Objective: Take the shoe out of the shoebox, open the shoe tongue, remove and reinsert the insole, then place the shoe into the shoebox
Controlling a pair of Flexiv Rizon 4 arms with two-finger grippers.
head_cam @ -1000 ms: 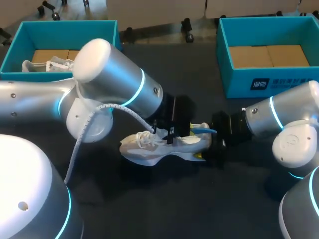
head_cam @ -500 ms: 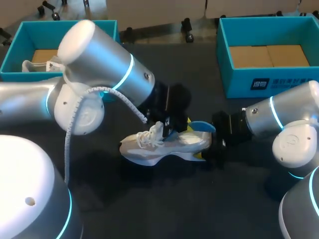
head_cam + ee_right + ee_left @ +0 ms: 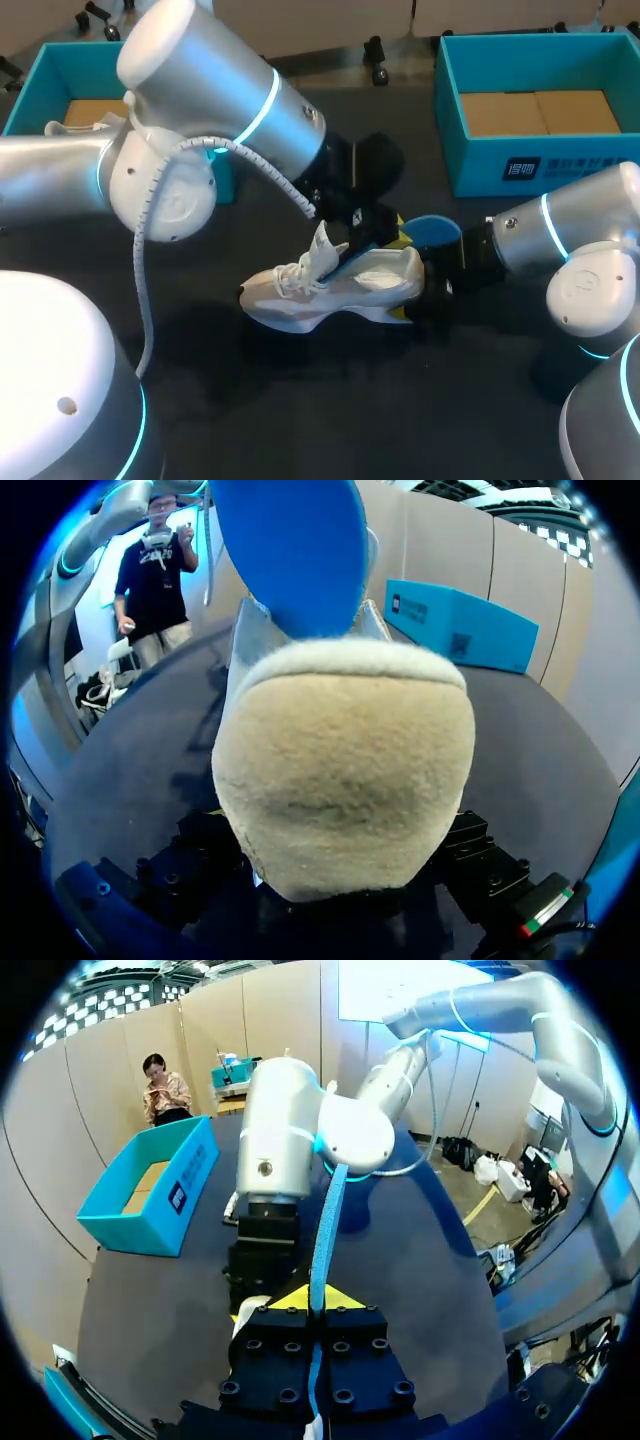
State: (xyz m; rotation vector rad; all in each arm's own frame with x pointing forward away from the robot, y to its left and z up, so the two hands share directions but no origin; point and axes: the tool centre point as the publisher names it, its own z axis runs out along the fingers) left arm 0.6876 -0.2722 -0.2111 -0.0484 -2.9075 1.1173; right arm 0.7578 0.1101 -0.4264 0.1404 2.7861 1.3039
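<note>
A white shoe (image 3: 330, 288) lies on its sole in the middle of the dark table, its tongue (image 3: 324, 246) standing up. My left gripper (image 3: 383, 233) hovers just above the shoe's opening, shut on a blue insole (image 3: 432, 230) whose heel end sticks out past the shoe's heel. In the left wrist view the insole (image 3: 327, 1210) runs edge-on up from between the yellow tips of the left gripper (image 3: 312, 1300). My right gripper (image 3: 422, 290) holds the shoe's heel from both sides. In the right wrist view the heel (image 3: 345, 780) hides the fingers, with the insole (image 3: 285, 550) above it.
A teal shoebox (image 3: 30, 90) at the back left holds another white shoe (image 3: 95, 130). A second teal shoebox (image 3: 450, 110) with a cardboard floor stands at the back right. My left arm's elbow (image 3: 200, 110) hangs over the table's left half.
My left gripper has risen and drawn back, pulling the blue insole up out of the shoe; the tongue has lifted with it. The right arm and the shoe have stayed put.
</note>
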